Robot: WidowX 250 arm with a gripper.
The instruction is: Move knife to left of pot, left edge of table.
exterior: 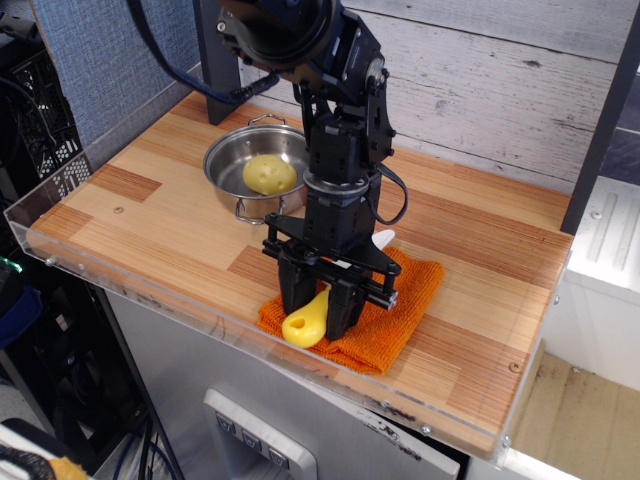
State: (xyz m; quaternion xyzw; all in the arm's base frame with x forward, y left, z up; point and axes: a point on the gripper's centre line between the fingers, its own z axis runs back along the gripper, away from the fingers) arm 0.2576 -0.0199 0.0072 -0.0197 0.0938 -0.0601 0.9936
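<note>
The knife lies on an orange cloth [395, 300] near the table's front edge, its yellow handle [304, 323] pointing to the front and its white blade tip [383, 238] showing behind the arm. My gripper [317, 306] points straight down and its two black fingers [292, 292] are closed on the handle, touching the cloth. The steel pot [232, 172] stands to the back left of the gripper on the wooden table [150, 215], apart from it. Most of the blade is hidden by the gripper.
A yellow potato-like toy [270, 174] lies in the pot. A clear acrylic rim [140, 292] runs along the front and left edges. A dark post [215, 75] stands behind the pot, and a grey plank wall [500, 80] backs the table.
</note>
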